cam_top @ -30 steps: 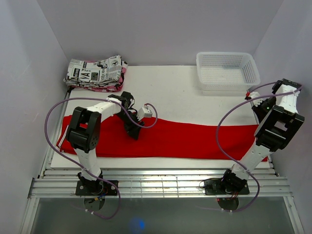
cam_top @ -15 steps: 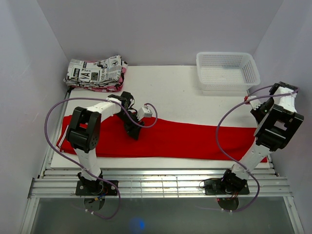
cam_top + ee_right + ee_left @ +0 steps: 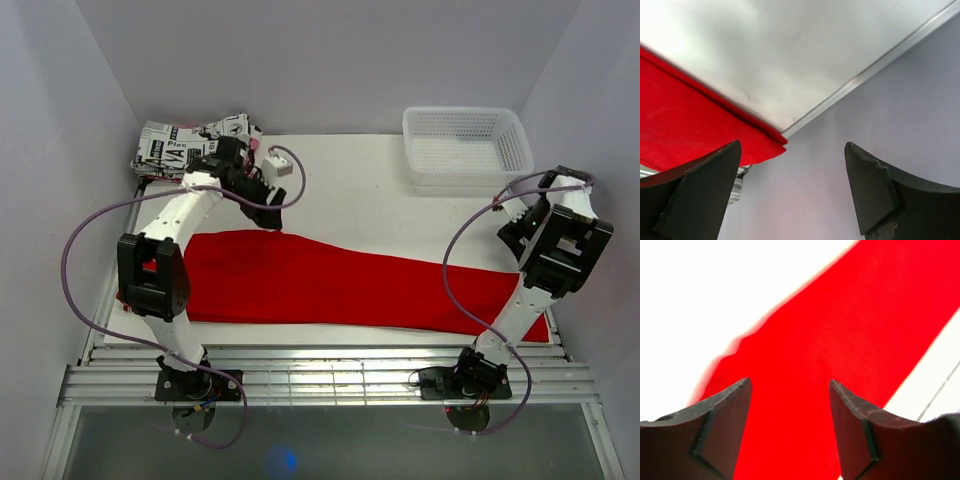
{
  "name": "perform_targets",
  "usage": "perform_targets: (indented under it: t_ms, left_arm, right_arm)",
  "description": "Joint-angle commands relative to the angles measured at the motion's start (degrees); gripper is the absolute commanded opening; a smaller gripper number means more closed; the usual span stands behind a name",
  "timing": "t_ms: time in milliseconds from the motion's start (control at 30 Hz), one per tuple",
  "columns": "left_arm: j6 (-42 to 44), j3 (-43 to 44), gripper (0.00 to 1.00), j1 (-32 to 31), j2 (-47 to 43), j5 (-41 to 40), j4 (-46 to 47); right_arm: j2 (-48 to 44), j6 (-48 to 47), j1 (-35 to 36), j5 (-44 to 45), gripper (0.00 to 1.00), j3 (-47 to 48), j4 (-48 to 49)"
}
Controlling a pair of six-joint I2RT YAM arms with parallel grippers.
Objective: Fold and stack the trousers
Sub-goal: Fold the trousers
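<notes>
So the red trousers point(image 3: 330, 285) are laid out flat along the near half of the counter point(image 3: 360, 195), running pretty much from the left edge all the way to the right one. The left part is the wider bit and it narrows toward the right, so the far edge slopes down a little as you follow it across. They aren't folded over anywhere that I can see.

The left hand point(image 3: 268, 215) is out over the far edge of the trousers, toward the left end. Its fingers point(image 3: 720, 430) are a fair way apart with nothing between them, just red cloth and white counter underneath. The tips aren't touching the fabric, only hanging over it.

The right hand point(image 3: 512, 232) is way over by the right wall point(image 3: 880, 100), above the right end of the trousers. Its fingers point(image 3: 875, 190) are spread wide and there's nothing in them either. From its wrist camera the corner of the red cloth ends right at the metal strip point(image 3: 855, 80) where the counter meets the wall.

In the back left corner there's a folded newspaper-print garment point(image 3: 195, 150), well apart from the trousers. A white mesh basket point(image 3: 465, 145) is in the back right corner.
</notes>
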Motion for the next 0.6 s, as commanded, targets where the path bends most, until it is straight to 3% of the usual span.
perform_targets:
  t_ms: [0,167,233,367,567]
  left_arm:
    - [-4.64,11.67,0.76,6.89,0.73,0.71,-5.64]
    - [4.31,21.37,0.76,14.12,13.37,-0.34,-14.18]
    - [9.21,23.57,0.74,17.18,16.64,1.06,-18.93]
    - [15.12,20.43,0.73,18.43,19.03,2.29,-19.91]
    - [16.10,12.52,0.72,18.43,18.67,2.64,-13.94]
  right_arm:
    - [-5.16,1.59,5.17,-7.34,0.90,6.22,-5.86]
    - [-9.11,7.66,16.66,-17.19,0.88,5.27,-10.87]
    - [-10.00,10.37,22.28,-20.63,0.81,3.51,-11.58]
    - [-10.71,13.55,30.31,-23.10,0.61,-4.65,-9.93]
    - [-9.49,15.57,34.27,-15.90,0.50,-20.30,1.49]
